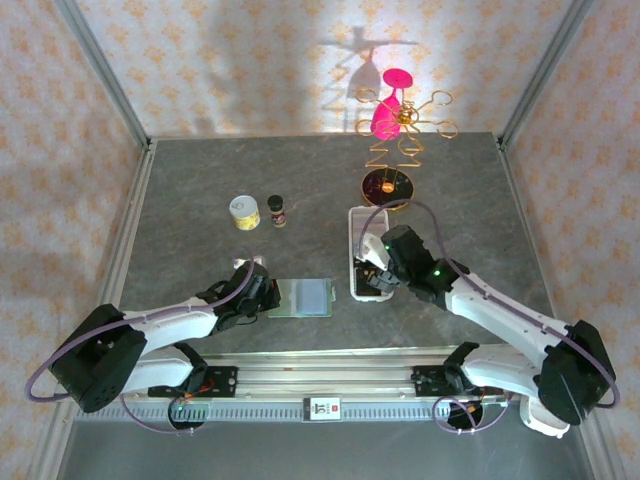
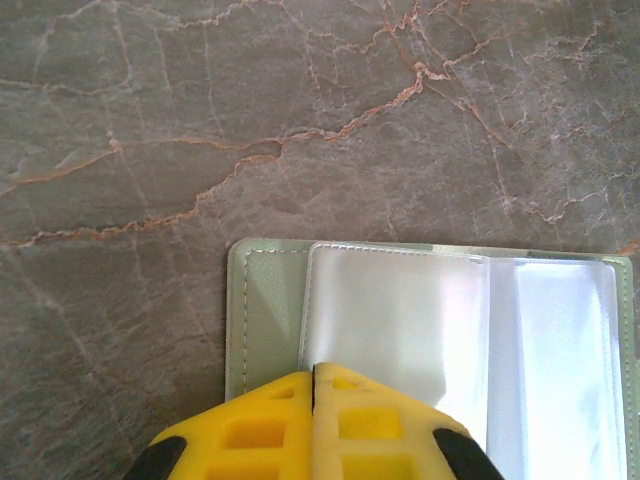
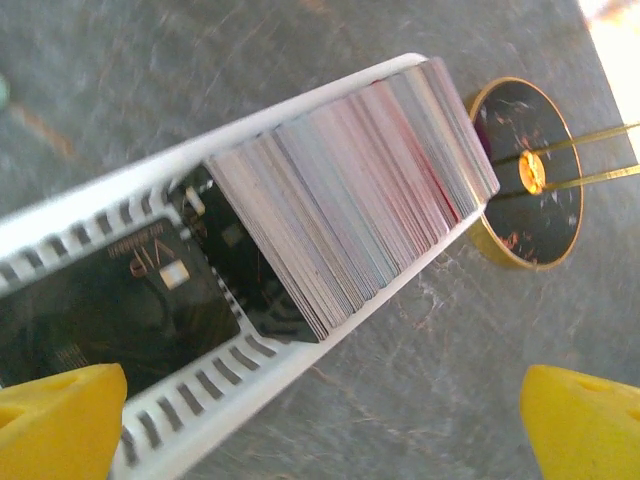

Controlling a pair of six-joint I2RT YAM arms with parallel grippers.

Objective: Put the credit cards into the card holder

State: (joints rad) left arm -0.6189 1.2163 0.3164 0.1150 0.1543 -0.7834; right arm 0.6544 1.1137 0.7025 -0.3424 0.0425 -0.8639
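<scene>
Two jobs at once: the left jaws were closed tight, tips down on the open card holder, apparently pinning it flat on the surface so its clear sleeves lay reachable. The right jaws hung spread wide over the credit cards stacked on edge in the white tray, seemingly lined up to pick one.

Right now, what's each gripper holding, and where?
Right gripper open over the credit cards, holding nothing. Left gripper shut at card holder edge; grip unclear.
</scene>
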